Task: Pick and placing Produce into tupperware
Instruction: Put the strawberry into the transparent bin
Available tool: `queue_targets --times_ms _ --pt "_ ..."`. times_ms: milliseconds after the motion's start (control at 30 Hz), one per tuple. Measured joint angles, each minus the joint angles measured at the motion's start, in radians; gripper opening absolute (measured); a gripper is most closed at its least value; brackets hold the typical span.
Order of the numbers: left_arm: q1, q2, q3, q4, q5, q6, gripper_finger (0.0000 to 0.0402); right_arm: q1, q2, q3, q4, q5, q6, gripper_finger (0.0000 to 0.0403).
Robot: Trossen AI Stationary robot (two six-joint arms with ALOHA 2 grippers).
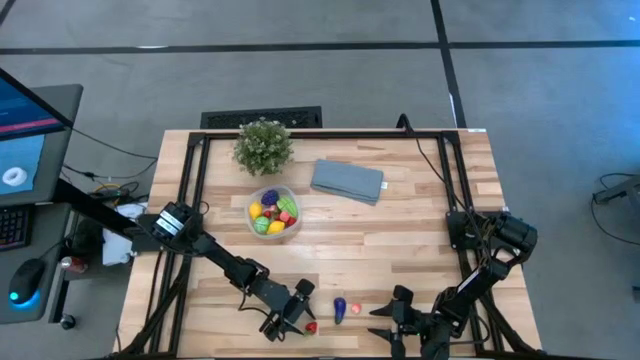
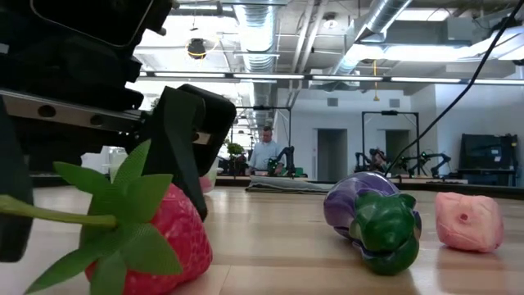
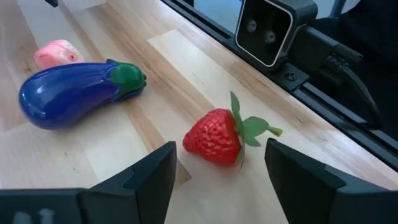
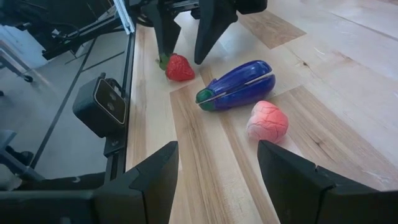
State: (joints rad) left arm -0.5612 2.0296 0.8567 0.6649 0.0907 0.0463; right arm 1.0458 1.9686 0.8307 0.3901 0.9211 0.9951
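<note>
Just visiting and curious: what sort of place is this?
Probably a robotics lab: a wooden table with two arms, more arms on benches behind, exposed ceiling ducts, a person seated.

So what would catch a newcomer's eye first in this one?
Probably the red strawberry near the table's front edge, lying between the open fingers of the left gripper. Just beside it lie a purple-blue eggplant and a pink piece, with the right gripper open close by. Farther back, the clear tupperware already holds a colourful heap of produce, next to a potted plant and a folded grey-blue cloth.
</note>
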Motion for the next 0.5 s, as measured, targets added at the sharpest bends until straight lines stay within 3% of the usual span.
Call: queue_targets --times_ms 500 --pt "0.005 0.001 0.019 -0.003 0.001 0.031 0.0245 0.000 0.000 0.000 0.000 0.000 0.000 0.0244"
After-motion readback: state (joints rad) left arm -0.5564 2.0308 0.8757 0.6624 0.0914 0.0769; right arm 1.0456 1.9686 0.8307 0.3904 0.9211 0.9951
